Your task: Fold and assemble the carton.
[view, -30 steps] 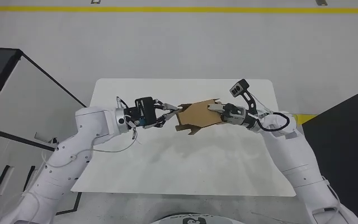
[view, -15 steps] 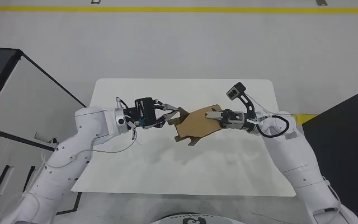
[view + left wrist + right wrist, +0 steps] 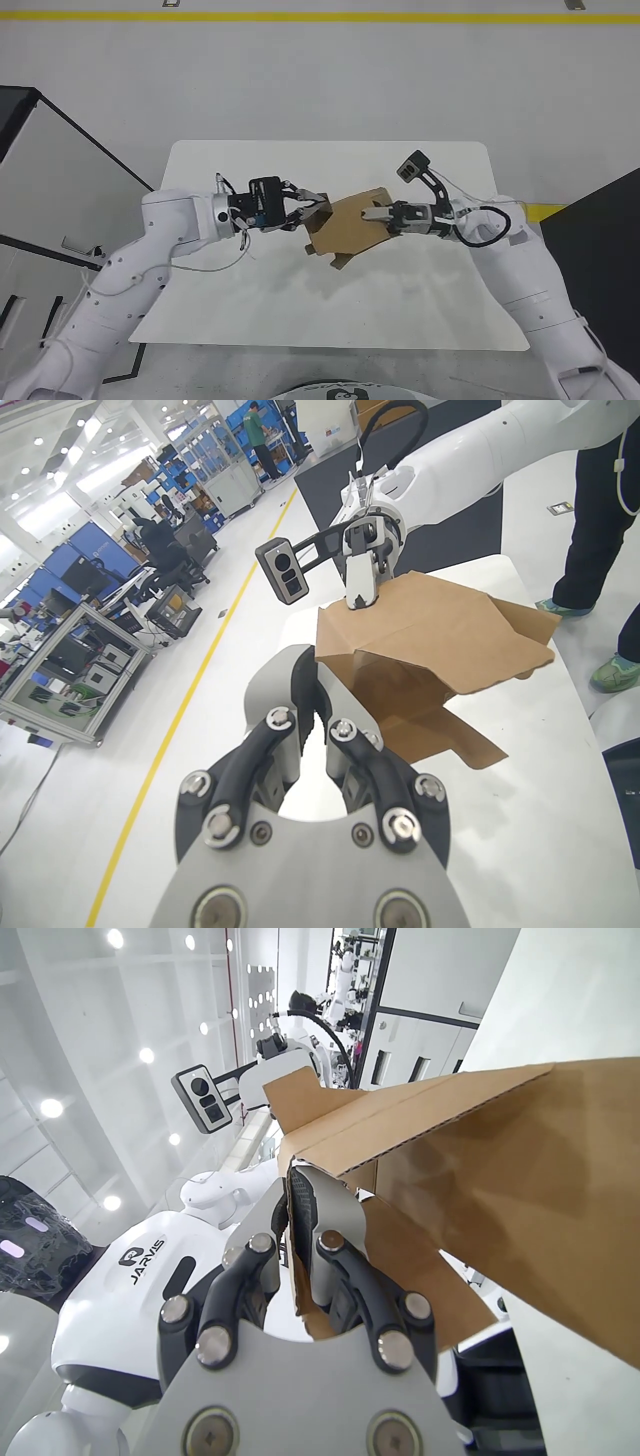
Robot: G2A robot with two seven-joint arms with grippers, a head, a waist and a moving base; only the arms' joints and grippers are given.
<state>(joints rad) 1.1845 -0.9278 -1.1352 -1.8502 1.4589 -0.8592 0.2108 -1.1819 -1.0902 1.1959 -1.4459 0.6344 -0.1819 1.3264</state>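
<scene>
Left pincer (image 3: 311,675) is pinched tight on a corner of the box (image 3: 345,225). The right pincer (image 3: 295,1213) is clamped on a flap at the opposite end. The box hangs between them, above mid-table. In the last second both arms swung it skew and slightly nearer the robot. Panels look to be spreading (early opening, I'd say, nothing folded yet). White table (image 3: 400,300) underneath, then pale floor with a yellow line (image 3: 320,16) beyond.

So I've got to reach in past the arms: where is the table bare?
The white table is bare along its near edge, robot-side of the brown cardboard carton, and along its far edge. The middle is crowded: left claw and right claw both grip the carton.
</scene>
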